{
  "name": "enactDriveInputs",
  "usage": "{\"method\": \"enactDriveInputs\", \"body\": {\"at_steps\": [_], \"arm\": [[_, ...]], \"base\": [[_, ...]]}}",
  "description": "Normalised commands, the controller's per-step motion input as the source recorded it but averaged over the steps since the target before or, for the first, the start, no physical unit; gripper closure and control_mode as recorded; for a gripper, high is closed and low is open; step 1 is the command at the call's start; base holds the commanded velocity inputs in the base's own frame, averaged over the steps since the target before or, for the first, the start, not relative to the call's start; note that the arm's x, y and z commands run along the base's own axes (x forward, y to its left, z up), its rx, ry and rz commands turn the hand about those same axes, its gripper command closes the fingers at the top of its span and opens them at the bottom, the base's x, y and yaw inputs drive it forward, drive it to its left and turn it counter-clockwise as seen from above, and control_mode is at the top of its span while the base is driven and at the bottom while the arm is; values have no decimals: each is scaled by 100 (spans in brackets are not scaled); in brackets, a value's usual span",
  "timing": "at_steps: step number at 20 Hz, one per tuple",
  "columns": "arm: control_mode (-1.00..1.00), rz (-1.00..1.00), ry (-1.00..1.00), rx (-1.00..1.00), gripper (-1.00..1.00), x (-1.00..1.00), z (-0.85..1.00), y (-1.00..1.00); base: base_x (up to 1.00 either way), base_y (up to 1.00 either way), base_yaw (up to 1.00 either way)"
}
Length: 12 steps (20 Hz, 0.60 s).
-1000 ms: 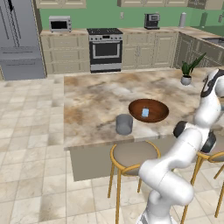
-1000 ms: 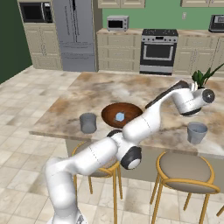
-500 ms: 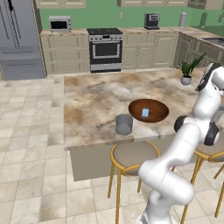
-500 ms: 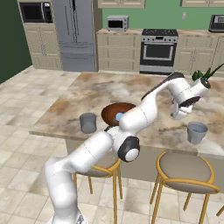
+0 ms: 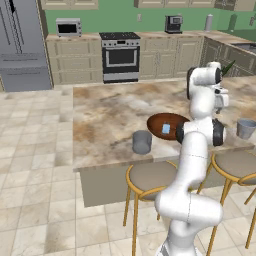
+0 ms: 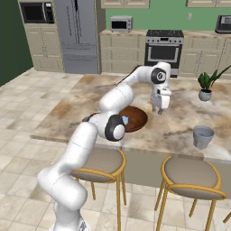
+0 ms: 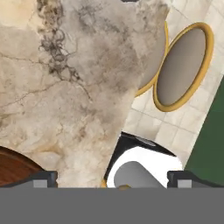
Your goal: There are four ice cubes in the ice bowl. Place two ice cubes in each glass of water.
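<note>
Left base view: white arm reaches up over the marble-patterned tabletop (image 5: 110,110). Gripper (image 5: 221,96) hangs past the far right edge of the wide shallow reddish-brown wooden ice bowl (image 5: 160,123), above bare tabletop. Bowl sits near the front edge, partly behind the arm; a tiny pale blue ice cube (image 5: 166,129) lies in it, other cubes too small or hidden to count. One short grey-blue translucent glass (image 5: 142,142) stands left of the bowl, close but apart. Second like glass (image 5: 246,128) stands well right of the bowl, near the front edge. Fingers carry nothing that can be seen.

Right base view: gripper (image 6: 159,107) points down just beyond the bowl's (image 6: 135,118) far right rim, apart from it, above the tabletop (image 6: 180,122). Fingers look spread and empty. A pale cube (image 6: 125,119) peeks out at the bowl's left side beside the arm's joint. Right glass (image 6: 203,137) stands well apart from the gripper, toward the front right. Small grey pot with a green plant (image 6: 205,87) stands at the far right.

Hand view: two dark fingertips (image 7: 40,178) sit wide apart at the bottom, nothing between them. A sliver of bowl (image 7: 13,168) shows at lower left, beside the left tip. Yellow-rimmed round stools (image 7: 183,65) lie past the tabletop edge.
</note>
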Motion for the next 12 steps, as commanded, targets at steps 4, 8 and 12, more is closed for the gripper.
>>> {"method": "enactDriveInputs", "body": {"at_steps": [4, 8, 12], "arm": [[-100, 52, 10, -5, -100, -78, -45, 79], [-100, 56, -13, 11, -100, -98, -74, 11], [-100, 47, -44, 40, -100, -76, -92, -10]], "base": [[0, 0, 0], [0, 0, 0], [0, 0, 0]]}}
